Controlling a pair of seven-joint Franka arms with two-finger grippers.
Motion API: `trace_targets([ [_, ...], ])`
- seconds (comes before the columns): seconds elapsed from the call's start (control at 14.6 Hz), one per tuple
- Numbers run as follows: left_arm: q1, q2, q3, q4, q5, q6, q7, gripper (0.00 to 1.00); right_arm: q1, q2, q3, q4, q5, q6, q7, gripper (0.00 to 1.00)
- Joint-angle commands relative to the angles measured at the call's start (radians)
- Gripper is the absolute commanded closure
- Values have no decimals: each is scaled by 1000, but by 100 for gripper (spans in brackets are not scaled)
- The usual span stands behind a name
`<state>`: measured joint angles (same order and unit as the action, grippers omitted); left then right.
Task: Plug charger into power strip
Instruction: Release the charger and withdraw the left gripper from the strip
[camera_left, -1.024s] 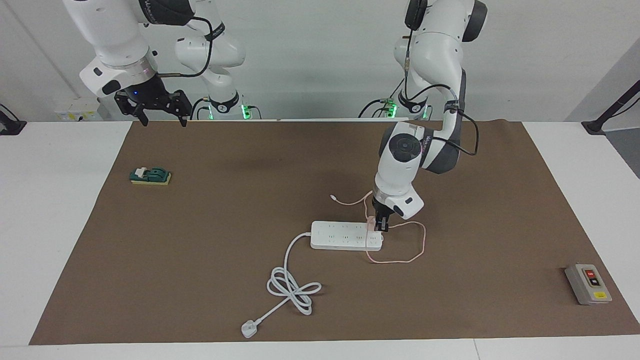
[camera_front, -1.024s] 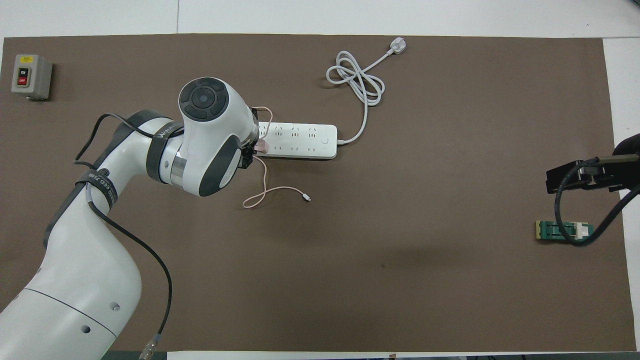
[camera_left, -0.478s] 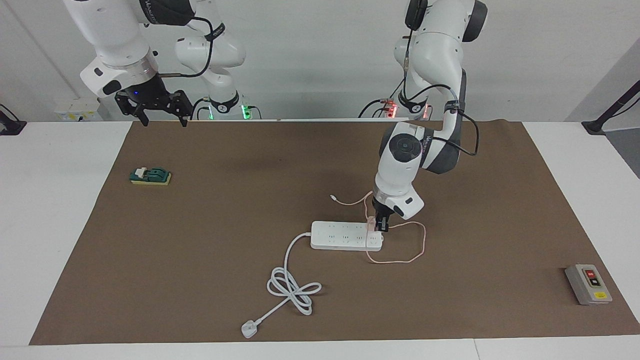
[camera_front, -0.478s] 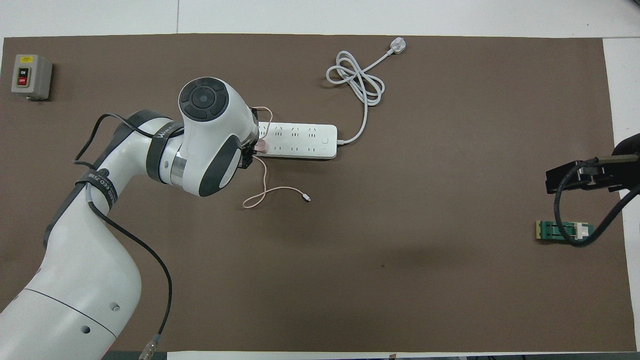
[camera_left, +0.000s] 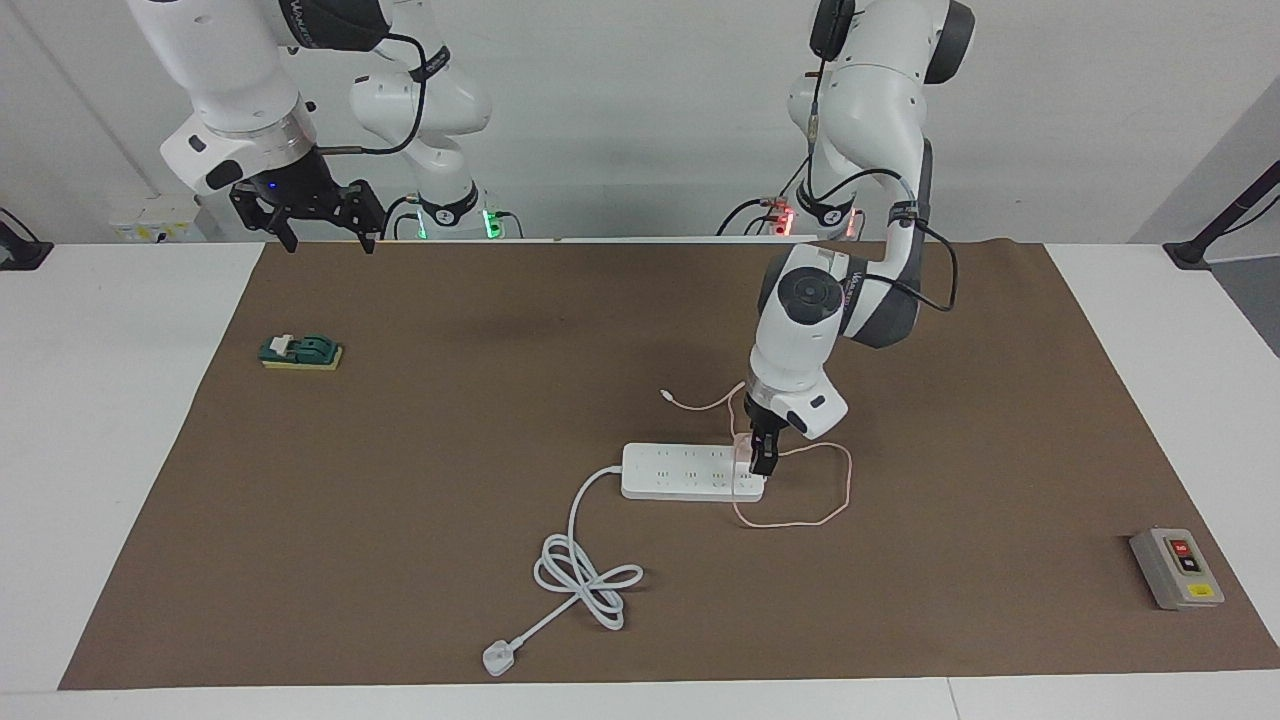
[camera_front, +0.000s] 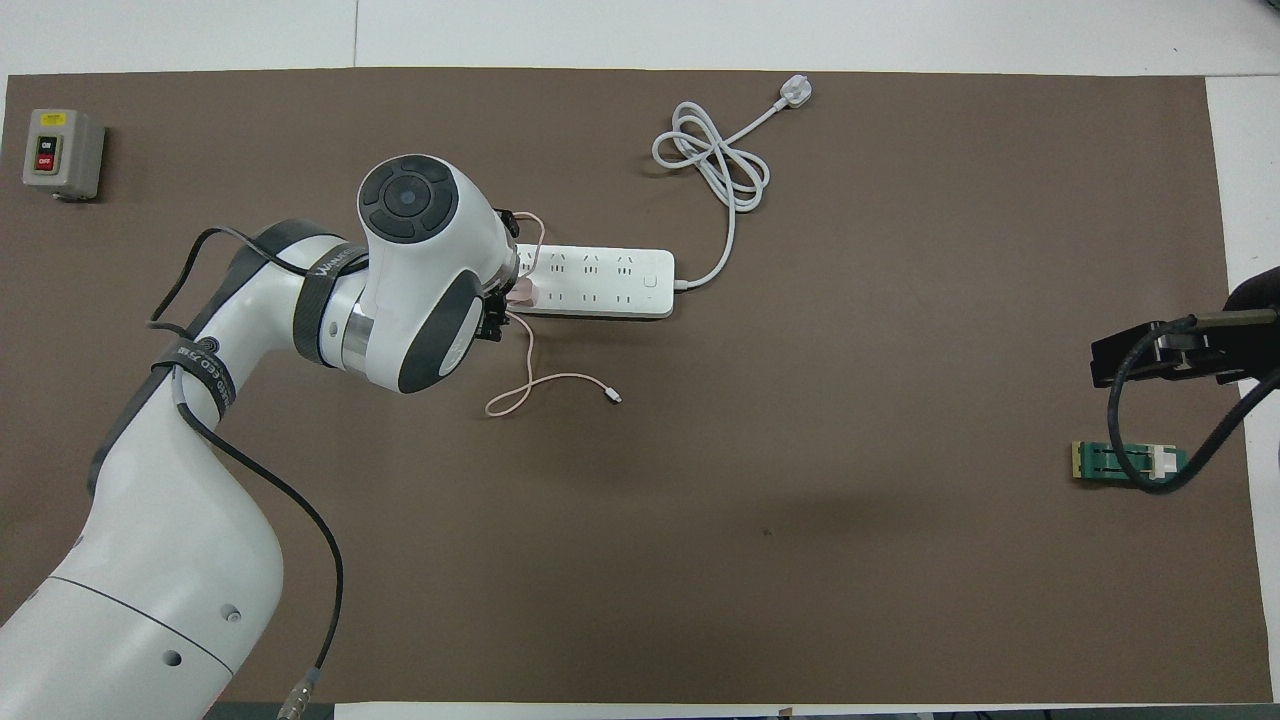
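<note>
The white power strip (camera_left: 680, 472) lies mid-mat and also shows in the overhead view (camera_front: 600, 283). The pale pink charger (camera_left: 742, 441) sits on the strip's end toward the left arm's end of the table (camera_front: 522, 291). Its thin pink cable (camera_left: 820, 515) (camera_front: 540, 380) loops on the mat beside the strip. My left gripper (camera_left: 762, 462) is down at the charger, over that end of the strip; the overhead view hides it under the arm's wrist. My right gripper (camera_left: 328, 240) is open and empty, and waits raised over the right arm's end of the mat.
The strip's thick white cord (camera_left: 585, 578) coils farther from the robots and ends in a white plug (camera_left: 497, 658). A grey button box (camera_left: 1177, 568) sits at the left arm's end. A small green block (camera_left: 301, 352) lies toward the right arm's end.
My left gripper has opened wider over the strip's end at the charger. The strip, the cable and the right arm have not moved.
</note>
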<state>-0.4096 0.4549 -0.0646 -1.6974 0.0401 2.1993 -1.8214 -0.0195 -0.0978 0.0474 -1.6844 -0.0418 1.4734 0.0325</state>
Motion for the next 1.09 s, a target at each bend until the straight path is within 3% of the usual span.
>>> trace_targets([
  [0.0,37,30,-7,76,-9,-151,74,0,-10,-16,6,-9,0,7,-25,0],
  [0.41,97,-119,-11,70,-16,-245,210,0,-8,-16,6,-8,0,5,-26,0],
  [0.68,158,-214,-9,73,-19,-377,482,0,-13,-16,6,-9,0,5,-26,0],
  [1.02,287,-350,-6,70,-20,-525,978,0,-20,-16,3,-9,0,2,-25,0],
])
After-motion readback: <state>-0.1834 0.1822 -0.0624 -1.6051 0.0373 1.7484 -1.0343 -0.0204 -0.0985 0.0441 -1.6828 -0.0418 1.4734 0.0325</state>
